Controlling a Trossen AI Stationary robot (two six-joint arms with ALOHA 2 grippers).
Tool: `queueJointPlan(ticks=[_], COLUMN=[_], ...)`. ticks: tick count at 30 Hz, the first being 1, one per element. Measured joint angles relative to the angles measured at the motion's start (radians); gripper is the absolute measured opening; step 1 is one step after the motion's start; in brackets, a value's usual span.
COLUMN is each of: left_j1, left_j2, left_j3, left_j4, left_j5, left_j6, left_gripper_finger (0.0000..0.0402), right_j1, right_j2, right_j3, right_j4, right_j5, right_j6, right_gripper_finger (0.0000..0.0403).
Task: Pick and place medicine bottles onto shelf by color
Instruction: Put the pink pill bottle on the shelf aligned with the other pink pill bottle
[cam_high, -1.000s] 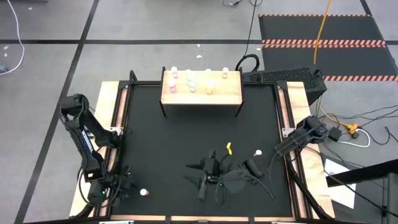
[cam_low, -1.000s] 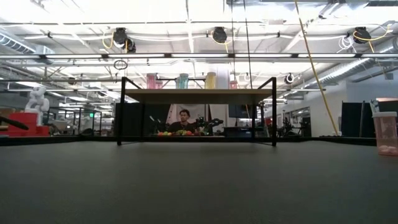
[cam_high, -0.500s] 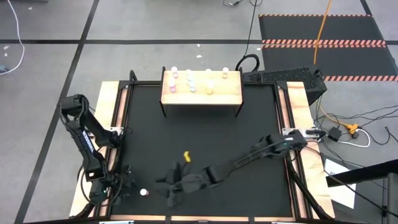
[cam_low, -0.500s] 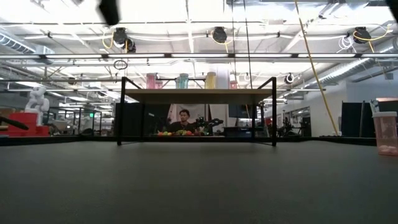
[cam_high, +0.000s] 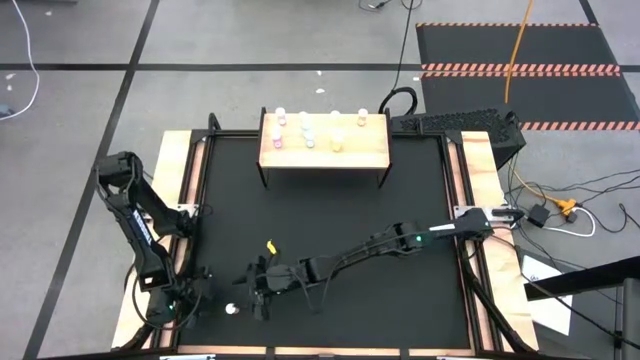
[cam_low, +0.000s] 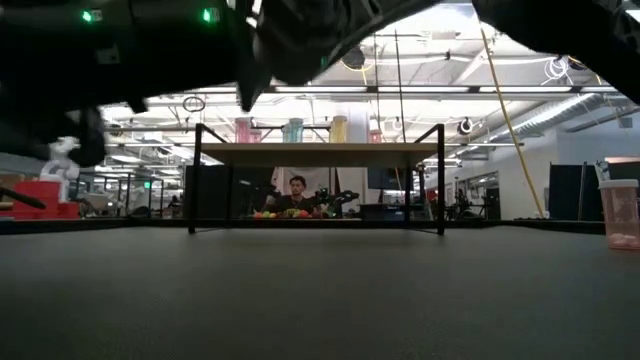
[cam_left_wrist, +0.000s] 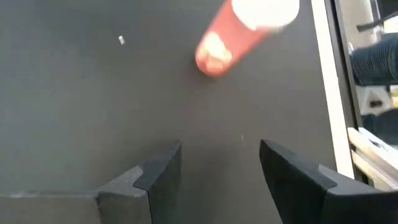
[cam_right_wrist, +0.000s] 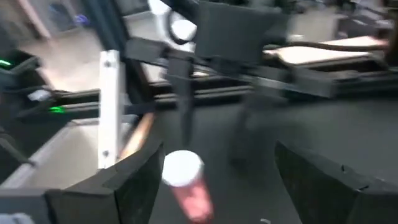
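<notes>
One pink bottle (cam_high: 231, 309) with a white cap stands on the black mat near the table's near left corner. It also shows in the left wrist view (cam_left_wrist: 231, 37) and the right wrist view (cam_right_wrist: 186, 180). My right gripper (cam_high: 260, 292) reaches across the table and is open (cam_right_wrist: 211, 186), just to the right of the bottle and apart from it. My left gripper (cam_high: 192, 300) is open (cam_left_wrist: 221, 168) to the left of the bottle. The shelf (cam_high: 350, 152) stands at the far edge with several bottles (cam_high: 307, 132) on its top.
In the low view another pink bottle (cam_low: 620, 212) stands on the mat at the right edge. The shelf's black legs (cam_low: 195, 180) stand on the mat. Wooden side strips (cam_high: 180, 170) border the mat. My right arm (cam_high: 380, 245) lies low across the middle.
My right gripper has swept low over the mat from the near middle toward the table's left edge and now stands close beside the pink bottle. The bottle has stayed in place.
</notes>
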Motion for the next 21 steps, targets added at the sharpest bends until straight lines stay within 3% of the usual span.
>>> queueJointPlan(ticks=[4,7,21], left_j1=[0.014,0.016,0.064], left_j2=[0.000,0.000,0.000], left_j3=[0.000,0.000,0.000], left_j4=[0.014,0.032,0.070], left_j5=[-0.064,-0.108,-0.129], left_j6=[0.101,0.187,0.181], left_gripper_finger=[0.0214,0.0214,0.0214], right_j1=[0.002,0.009,-0.004], right_j2=[0.049,0.073,0.074], right_j3=[0.002,0.002,0.001], right_j4=[0.120,0.112,0.063], right_j5=[-0.093,-0.119,-0.161], right_j6=[0.002,-0.009,-0.089], right_gripper_finger=[0.0293,0.0292,0.0279])
